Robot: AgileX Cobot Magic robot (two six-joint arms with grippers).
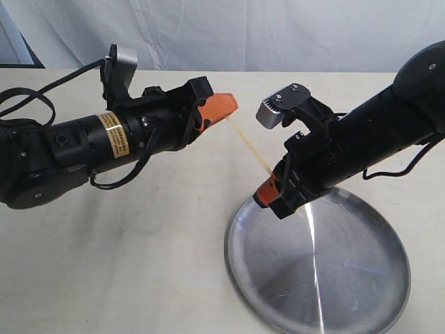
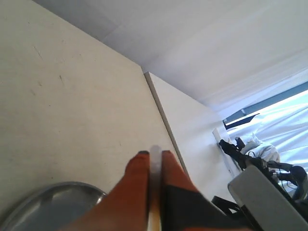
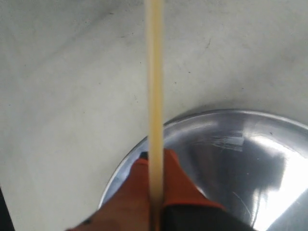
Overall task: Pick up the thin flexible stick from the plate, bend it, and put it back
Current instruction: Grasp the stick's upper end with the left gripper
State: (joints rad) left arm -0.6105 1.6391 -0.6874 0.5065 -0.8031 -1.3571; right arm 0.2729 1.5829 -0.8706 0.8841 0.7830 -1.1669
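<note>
The thin pale yellow stick (image 1: 247, 143) stretches straight through the air between my two grippers, above the table and the plate's far-left rim. My left gripper (image 1: 228, 106) is shut on its upper end; in the left wrist view the whitish tip of the stick (image 2: 155, 159) pokes out between the orange fingers (image 2: 137, 180) of the left gripper (image 2: 154, 155). My right gripper (image 1: 267, 186) is shut on the lower end, over the silver plate (image 1: 334, 285). In the right wrist view the stick (image 3: 154, 86) runs out from the right gripper (image 3: 155, 156), with the plate (image 3: 240, 159) below.
The beige table (image 1: 139, 264) extends around the plate. Black cables (image 1: 28, 104) trail behind the left arm. A white curtain (image 1: 243, 31) hangs behind the table's far edge.
</note>
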